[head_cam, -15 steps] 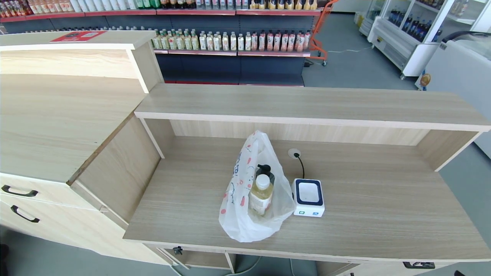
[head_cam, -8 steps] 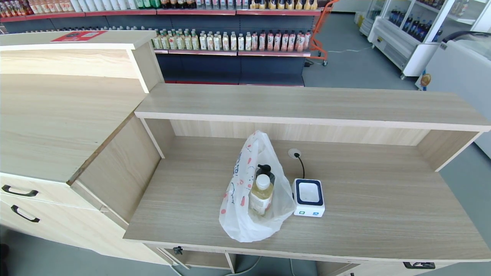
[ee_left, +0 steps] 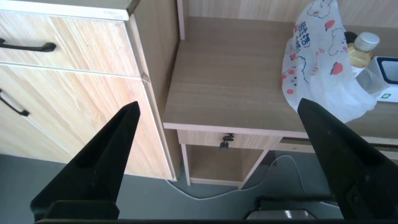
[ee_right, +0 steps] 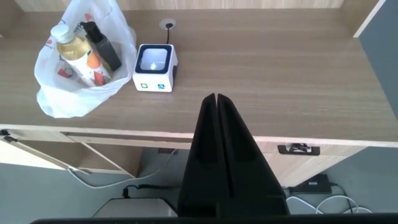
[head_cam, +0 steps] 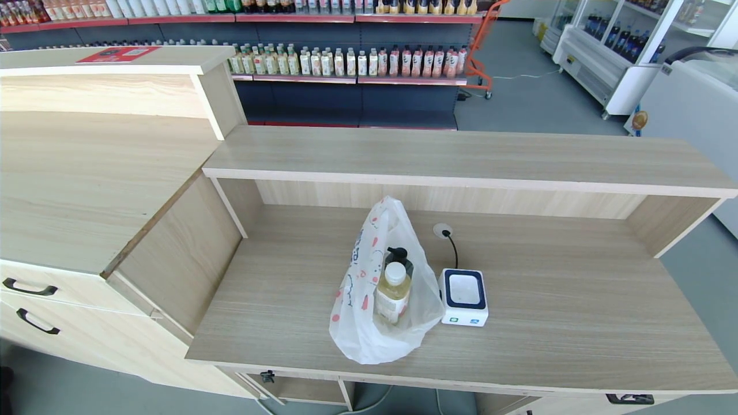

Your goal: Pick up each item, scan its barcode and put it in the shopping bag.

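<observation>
Nothing on the counter moved; red-printed shopping bag (head_cam: 353,323) holds bottles (head_cam: 394,293); left jaws wide, right jaws closed.

Light was bright and even all over, like soft overhead store lighting, so shadows were faint. The tabletop (head_cam: 548,323) only had a weak, fuzzy shadow hugging the shopping bag (head_cam: 360,323) and a dimmer band tucked under the upper ledge (head_cam: 461,155). The scanner (head_cam: 464,297) screen caught a pale sheen, brighter in the right wrist view. The bag's thin plastic glowed where light passed through. The freezer lid (head_cam: 703,75) had a washed-out glare. The head view bowed straight edges toward its corners. In the wrist views the left pincer (ee_left: 217,106) and right pincer (ee_right: 216,99) were near-black shapes with no surface detail.
</observation>
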You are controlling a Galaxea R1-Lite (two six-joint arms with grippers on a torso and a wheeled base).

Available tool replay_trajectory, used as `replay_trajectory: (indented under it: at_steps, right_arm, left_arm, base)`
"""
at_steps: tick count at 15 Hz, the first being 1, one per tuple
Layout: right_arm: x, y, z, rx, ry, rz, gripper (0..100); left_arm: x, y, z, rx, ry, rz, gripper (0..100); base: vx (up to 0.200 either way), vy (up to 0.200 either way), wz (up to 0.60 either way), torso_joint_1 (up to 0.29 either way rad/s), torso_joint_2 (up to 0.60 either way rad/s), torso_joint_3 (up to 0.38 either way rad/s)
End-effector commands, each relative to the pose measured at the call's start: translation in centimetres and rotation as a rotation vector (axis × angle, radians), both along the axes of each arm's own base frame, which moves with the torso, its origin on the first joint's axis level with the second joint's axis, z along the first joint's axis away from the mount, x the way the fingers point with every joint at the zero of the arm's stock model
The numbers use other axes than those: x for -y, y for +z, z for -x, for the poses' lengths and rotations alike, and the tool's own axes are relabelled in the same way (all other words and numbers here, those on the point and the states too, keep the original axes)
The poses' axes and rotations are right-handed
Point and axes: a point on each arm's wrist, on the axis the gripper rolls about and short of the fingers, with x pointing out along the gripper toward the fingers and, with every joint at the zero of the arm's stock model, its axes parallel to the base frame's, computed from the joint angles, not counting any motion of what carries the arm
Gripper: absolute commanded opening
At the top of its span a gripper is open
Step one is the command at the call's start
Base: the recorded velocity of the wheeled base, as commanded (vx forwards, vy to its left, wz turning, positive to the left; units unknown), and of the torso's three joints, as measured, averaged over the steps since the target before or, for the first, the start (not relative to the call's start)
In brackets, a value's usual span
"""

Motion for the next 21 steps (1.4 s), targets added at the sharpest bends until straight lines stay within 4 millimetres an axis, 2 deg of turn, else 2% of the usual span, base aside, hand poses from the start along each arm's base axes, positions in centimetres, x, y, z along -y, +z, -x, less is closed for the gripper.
replay_trajectory:
  at_steps: [1, 6, 15, 19, 21]
  right_arm:
    - [0.00, -0.01, -0.04, -0.007, 0.002, 0.000, 0]
    - [0.00, -0.01, -0.04, -0.007, 0.002, 0.001, 0]
    - [0.00, -0.01, -0.04, -0.007, 0.002, 0.001, 0]
    - [0.00, -0.01, -0.04, -0.007, 0.002, 0.003, 0]
    - [0.00, -0.01, -0.04, -0.007, 0.002, 0.003, 0]
  left_arm:
    - [0.00, 0.01, 0.00, 0.002, 0.002, 0.009, 100]
    - [0.00, 0.00, 0.00, 0.001, -0.001, 0.000, 100]
    - [0.00, 0.00, 0.00, 0.001, -0.001, -0.005, 100]
    - [0.00, 0.00, 0.00, 0.001, -0.001, -0.005, 100]
    - [0.00, 0.00, -0.01, -0.001, -0.001, -0.005, 100]
  base:
    - [0.000, 0.000, 0.00, 0.000, 0.00, 0.000]
    - [0.000, 0.000, 0.00, 0.000, 0.00, 0.000]
    - [0.000, -0.200, 0.00, 0.003, 0.00, 0.001]
    - [0.000, 0.000, 0.00, 0.000, 0.00, 0.000]
    - [0.200, 0.000, 0.00, 0.005, 0.00, 0.000]
